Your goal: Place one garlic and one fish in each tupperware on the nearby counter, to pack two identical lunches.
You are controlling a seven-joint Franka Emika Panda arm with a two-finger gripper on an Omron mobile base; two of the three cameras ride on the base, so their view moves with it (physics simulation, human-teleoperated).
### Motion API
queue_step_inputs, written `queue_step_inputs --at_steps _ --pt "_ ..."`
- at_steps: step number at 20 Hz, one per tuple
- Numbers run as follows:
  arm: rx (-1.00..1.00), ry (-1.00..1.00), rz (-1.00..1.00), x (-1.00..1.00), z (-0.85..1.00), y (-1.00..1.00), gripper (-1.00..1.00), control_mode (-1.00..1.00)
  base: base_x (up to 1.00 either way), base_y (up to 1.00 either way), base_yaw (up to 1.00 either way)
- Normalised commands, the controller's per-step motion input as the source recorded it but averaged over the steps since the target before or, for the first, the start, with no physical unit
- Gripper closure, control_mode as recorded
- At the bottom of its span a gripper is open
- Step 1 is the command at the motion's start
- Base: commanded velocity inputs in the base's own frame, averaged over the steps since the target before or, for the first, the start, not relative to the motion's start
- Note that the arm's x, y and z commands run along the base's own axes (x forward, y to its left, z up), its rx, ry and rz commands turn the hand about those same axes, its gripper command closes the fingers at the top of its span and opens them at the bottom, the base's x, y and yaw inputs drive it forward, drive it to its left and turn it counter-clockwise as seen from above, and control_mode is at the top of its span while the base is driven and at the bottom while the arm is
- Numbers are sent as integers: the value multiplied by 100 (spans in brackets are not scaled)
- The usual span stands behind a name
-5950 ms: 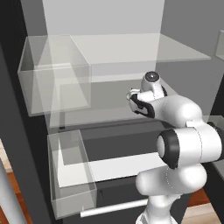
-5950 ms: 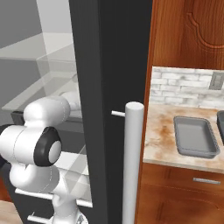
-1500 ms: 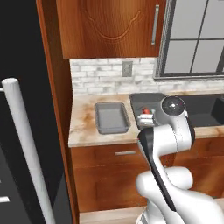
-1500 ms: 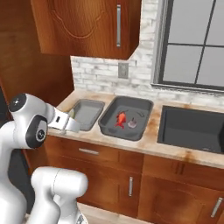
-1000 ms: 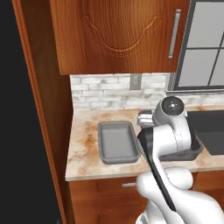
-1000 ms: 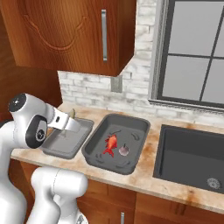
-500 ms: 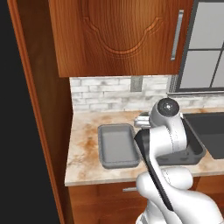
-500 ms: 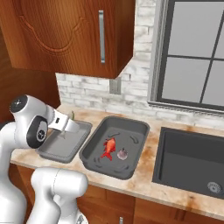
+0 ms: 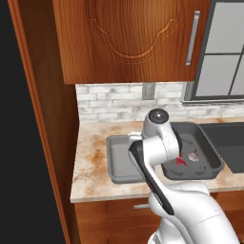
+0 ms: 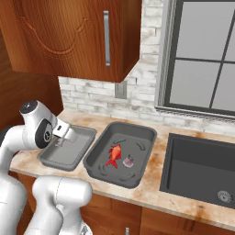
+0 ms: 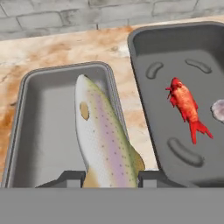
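Observation:
My gripper (image 11: pixel 109 177) is shut on the tail end of the slim pale fish (image 11: pixel 105 140), which hangs head-forward over the smaller, lighter grey tupperware (image 11: pixel 43 131). In the right base view the gripper (image 10: pixel 61 141) hovers just above that tray (image 10: pixel 64 157). The larger, darker tupperware (image 10: pixel 140 133) stands right beside it. In it lie the red-orange fish (image 10: pixel 114 154) and one garlic bulb (image 10: pixel 128 161). The hand view shows the same red fish (image 11: pixel 186 105) and the garlic (image 11: pixel 218 109) at its right edge. The arm hides my gripper in the left base view.
Both trays rest on the beige mottled counter (image 10: pixel 151 190) against a white brick backsplash. The black sink basin (image 10: pixel 202 174) lies to the right of the larger tray. A wooden wall cabinet (image 10: pixel 92 36) hangs above, and a tall wooden panel (image 9: pixel 43 119) bounds the counter's left end.
The base has driven from the grey shelves to the counter, so the whole scene shifted. Over the last second the trays stayed put in view while the arm moved left; the gripper stays shut on the pale fish.

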Motion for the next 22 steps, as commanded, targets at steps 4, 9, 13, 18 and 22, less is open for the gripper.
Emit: queue_step_inputs --at_steps 4,9,13,18,22 --pt "3 9 1 42 -47 54 100 -100 0 0 0" --pt "1 0 4 24 -46 40 100 -100 0 0 0" --pt "7 0 3 20 -37 23 100 -100 0 0 0" --pt "3 0 1 3 -19 0 100 -100 0 0 0" --pt "0 0 0 19 -26 0 100 -100 0 0 0"
